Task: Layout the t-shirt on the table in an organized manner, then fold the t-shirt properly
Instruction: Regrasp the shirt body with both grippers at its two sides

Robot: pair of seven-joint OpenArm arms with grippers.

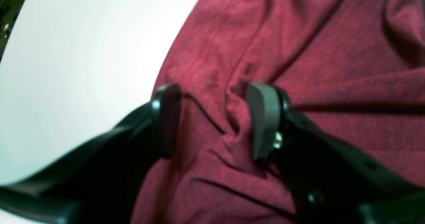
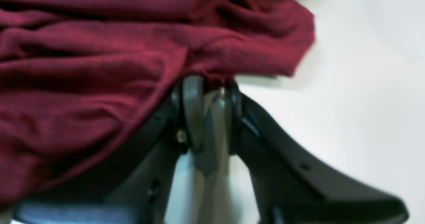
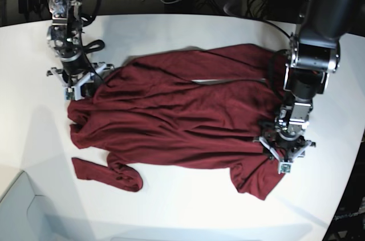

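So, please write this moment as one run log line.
t-shirt: crumpled on table | left gripper: open over cloth | right gripper: pinching shirt edge

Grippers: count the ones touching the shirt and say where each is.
2. The right gripper pinches the shirt at its edge on the base view's left; the left gripper stands open, pressed into the cloth on that view's right.

Shirt (image 3: 177,118): maroon, plain, spread wide but wrinkled across mid-table (image 3: 188,207). Long folds run along its length. One sleeve lies bunched and curled near the table's front edge; another corner droops toward that edge.
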